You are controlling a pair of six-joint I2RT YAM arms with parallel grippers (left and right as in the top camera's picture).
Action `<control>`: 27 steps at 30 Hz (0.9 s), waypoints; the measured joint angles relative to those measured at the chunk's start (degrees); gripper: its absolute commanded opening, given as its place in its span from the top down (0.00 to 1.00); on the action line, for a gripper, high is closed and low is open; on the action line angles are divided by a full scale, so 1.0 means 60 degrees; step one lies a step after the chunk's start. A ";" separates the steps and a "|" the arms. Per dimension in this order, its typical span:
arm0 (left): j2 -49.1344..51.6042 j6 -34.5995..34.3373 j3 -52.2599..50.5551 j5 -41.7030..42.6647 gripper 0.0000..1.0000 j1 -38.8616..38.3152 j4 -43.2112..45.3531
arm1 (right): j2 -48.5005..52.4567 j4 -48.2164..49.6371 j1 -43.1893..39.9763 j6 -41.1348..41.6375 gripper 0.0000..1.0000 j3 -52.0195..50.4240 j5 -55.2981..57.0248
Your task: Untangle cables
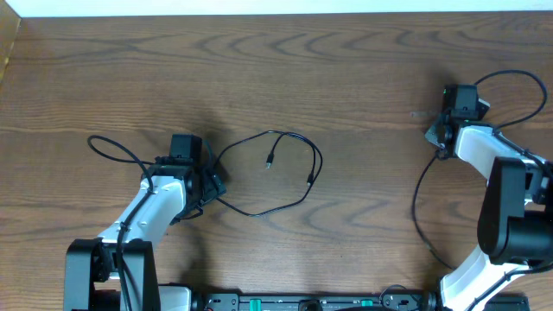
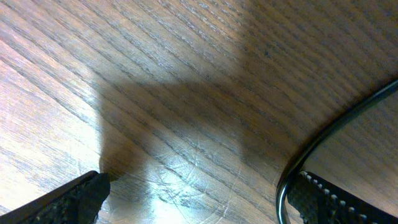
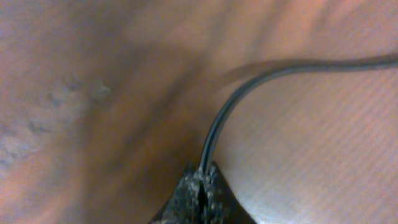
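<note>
At the centre of the overhead view lay the loose black cable (image 1: 320, 158), one open loop. One plug end (image 1: 270, 161) and a second plug end (image 1: 310, 180) were tucked inside the ring, apart from each other. The loop's left-hand bend ran right up to the left pincer (image 1: 210, 180). The left wrist view showed that pincer (image 2: 199, 186) released, jaws spread wide and low over the counter (image 2: 186, 74). There the cable (image 2: 311, 140) curved just inside the finger (image 2: 329, 202) at the lower right of the frame, beside it but not gripped. Over at the right edge, the right pincer (image 3: 200, 177) was clenched on a second black cable (image 3: 249, 78), pinched at the very tips. No white cord showed anywhere.

Now the dangers. That tip-only hold on the right looked thin, so a sharp tug could have slipped the strand out. In the overhead view a long black strand (image 1: 415, 207) trailed toward the lower right beside the right arm (image 1: 505, 207). If that was the same cable, a lift could have dragged it against the arm's own wiring and snagged it. On the left, closing from there might have missed the cable, which sat at the edge of the gap. It might also have nudged the loop over itself and made a fresh crossing. And a dragged plug end could have hooked the ring.
</note>
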 measured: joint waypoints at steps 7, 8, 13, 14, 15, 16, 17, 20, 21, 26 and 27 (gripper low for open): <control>0.0000 0.0000 0.0000 0.0000 0.02 0.0000 0.0000 | 0.0466 0.1599 -0.0007 -0.0015 0.99 0.0022 -0.0321; 0.0000 -0.0004 0.0000 -0.0004 0.02 0.0000 0.0000 | 0.0557 0.1869 -0.0007 -0.0018 0.99 0.0029 -0.0324; 0.0000 0.0000 0.0000 -0.0004 0.02 0.0000 0.0000 | 0.1286 0.3603 -0.0015 -0.0018 0.97 0.0189 -0.0466; 0.0000 0.0000 0.0000 -0.0004 0.02 0.0000 0.0000 | 0.1483 0.4007 -0.0018 -0.0025 0.97 0.0255 -0.0543; 0.0000 0.0000 0.0000 0.0000 0.02 0.0000 0.0000 | 0.1665 0.4371 -0.0025 -0.0055 0.96 0.0310 -0.0623; 0.0000 0.0000 0.0000 -0.0004 0.02 0.0000 0.0000 | 0.1818 0.4696 -0.0025 -0.0098 0.96 0.0357 -0.0692; 0.0000 0.0000 0.0000 -0.0004 0.02 0.0000 0.0000 | 0.2007 0.5031 -0.0025 -0.0146 0.96 0.0426 -0.0776; 0.0000 0.0004 0.0000 -0.0004 0.02 0.0000 0.0000 | 0.2510 0.5883 -0.0044 -0.0313 0.94 0.0608 -0.1020; 0.0000 0.0000 0.0000 -0.0004 0.02 0.0000 0.0000 | 0.2674 0.6124 -0.0062 -0.0368 0.93 0.0670 -0.1118; 0.0000 0.0000 0.0000 -0.0004 0.02 0.0000 0.0000 | 0.3064 0.6623 -0.0215 -0.0586 0.68 0.0903 -0.1639; 0.0000 0.0000 0.0000 -0.0004 0.02 0.0000 0.0000 | 0.3067 0.6637 -0.0237 -0.0630 0.51 0.0911 -0.1778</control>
